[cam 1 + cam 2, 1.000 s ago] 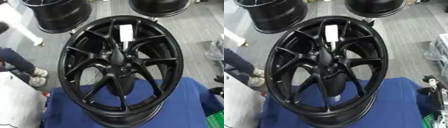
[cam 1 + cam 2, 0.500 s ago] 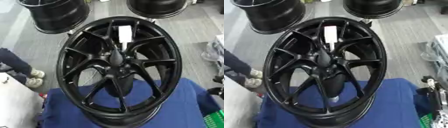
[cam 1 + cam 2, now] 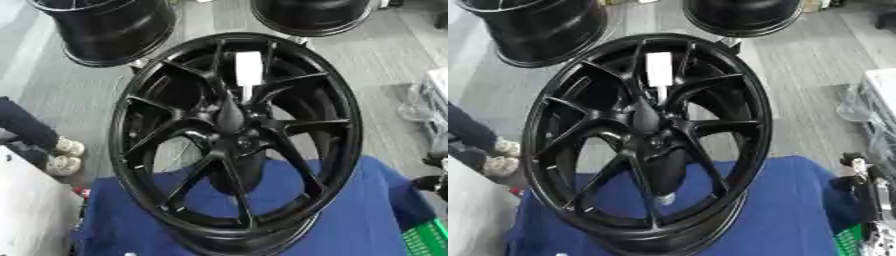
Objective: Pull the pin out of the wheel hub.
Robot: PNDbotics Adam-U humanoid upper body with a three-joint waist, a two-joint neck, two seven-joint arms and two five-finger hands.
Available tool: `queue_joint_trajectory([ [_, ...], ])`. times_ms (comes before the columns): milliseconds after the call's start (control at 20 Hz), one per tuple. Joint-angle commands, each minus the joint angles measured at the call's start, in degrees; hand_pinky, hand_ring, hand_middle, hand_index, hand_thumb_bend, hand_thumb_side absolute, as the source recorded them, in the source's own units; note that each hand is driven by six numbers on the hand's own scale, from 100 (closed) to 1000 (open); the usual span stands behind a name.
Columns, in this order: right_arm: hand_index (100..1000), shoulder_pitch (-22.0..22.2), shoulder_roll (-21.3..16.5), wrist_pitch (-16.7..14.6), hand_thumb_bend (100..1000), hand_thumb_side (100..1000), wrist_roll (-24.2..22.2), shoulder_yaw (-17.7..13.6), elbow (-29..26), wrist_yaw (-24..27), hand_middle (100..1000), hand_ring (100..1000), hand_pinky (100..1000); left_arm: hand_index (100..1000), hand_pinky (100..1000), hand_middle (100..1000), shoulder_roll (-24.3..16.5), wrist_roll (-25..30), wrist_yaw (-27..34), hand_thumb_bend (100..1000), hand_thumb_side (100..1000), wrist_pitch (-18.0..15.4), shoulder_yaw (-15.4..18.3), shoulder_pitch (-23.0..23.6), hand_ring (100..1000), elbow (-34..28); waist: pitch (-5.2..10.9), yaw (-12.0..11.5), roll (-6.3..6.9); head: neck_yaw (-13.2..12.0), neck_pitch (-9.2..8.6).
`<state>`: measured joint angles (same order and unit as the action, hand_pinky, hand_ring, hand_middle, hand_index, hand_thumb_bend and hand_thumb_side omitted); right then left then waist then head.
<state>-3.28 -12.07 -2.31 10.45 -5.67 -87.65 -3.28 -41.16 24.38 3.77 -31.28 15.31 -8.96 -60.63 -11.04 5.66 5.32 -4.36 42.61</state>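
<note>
A large black wheel hub (image 3: pixel 236 145) with thin spokes lies face up on the blue cloth of the table (image 3: pixel 367 220). From its centre a black tapered pin (image 3: pixel 230 114) points up. A white tag on a stem stands up beside the pin. Part of my right hand (image 3: pixel 866 186), black with silver pieces, shows at the right edge beside the wheel, apart from it. My left hand is in neither view.
Two more black wheels (image 3: pixel 109 30) (image 3: pixel 311 15) stand on the grey floor behind. A person's legs and shoes (image 3: pixel 52 150) are at the left. A pale surface (image 3: pixel 26 215) fills the lower left corner and a green crate (image 3: pixel 429 239) the lower right.
The whole picture has shifted a little, so the camera moved. The person at the left is in about the same place. The wheel and pin are as before.
</note>
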Motion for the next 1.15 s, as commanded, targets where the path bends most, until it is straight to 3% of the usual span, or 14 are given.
queue_joint_trajectory([
  [50, 781, -0.4, -0.3, 0.0, 100, 924, 0.4, -0.5, -1.4, 0.1, 734, 506, 572, 771, 732, 701, 2.8, 1.4, 4.5, 433, 727, 3.1, 4.0, 0.6, 691, -7.5, 0.45, -0.4, -0.32, 0.3, -0.78],
  [150, 781, -0.5, -0.1, 0.0, 100, 928, 0.5, -0.6, -1.5, 0.1, 734, 506, 572, 758, 728, 684, 9.0, 3.0, 7.8, 404, 715, 6.4, 7.4, 1.7, 681, -15.6, 0.29, -0.8, -0.66, 0.6, -1.05],
  [350, 781, -0.5, 0.1, 0.0, 100, 930, 0.6, -0.7, -1.5, 0.3, 734, 506, 572, 745, 721, 669, 19.4, 3.8, 11.0, 387, 708, 16.0, 12.3, 2.2, 668, -28.2, 0.22, -1.4, -1.17, 0.6, -1.00],
  [600, 781, -0.4, 0.2, 0.0, 100, 931, 0.7, -0.8, -1.6, 0.5, 734, 506, 572, 734, 714, 654, 28.2, 2.7, 10.9, 382, 722, 26.0, 15.3, 2.0, 654, -35.8, 0.09, -1.9, -1.45, 0.7, -1.15],
  [800, 781, -0.4, 0.3, -0.1, 100, 931, 0.7, -0.7, -1.7, 0.5, 734, 505, 571, 724, 710, 640, 31.8, 1.2, 9.9, 380, 722, 29.4, 16.5, 1.7, 639, -37.5, -0.01, -2.0, -1.62, 1.1, -1.22],
  [1150, 781, -0.5, 0.4, 0.0, 100, 925, 0.8, -0.7, -1.9, 0.9, 735, 506, 571, 714, 702, 624, 33.2, -0.4, 10.2, 366, 732, 31.4, 16.2, 1.1, 619, -38.6, -0.28, -2.1, -1.87, 1.1, -1.49],
])
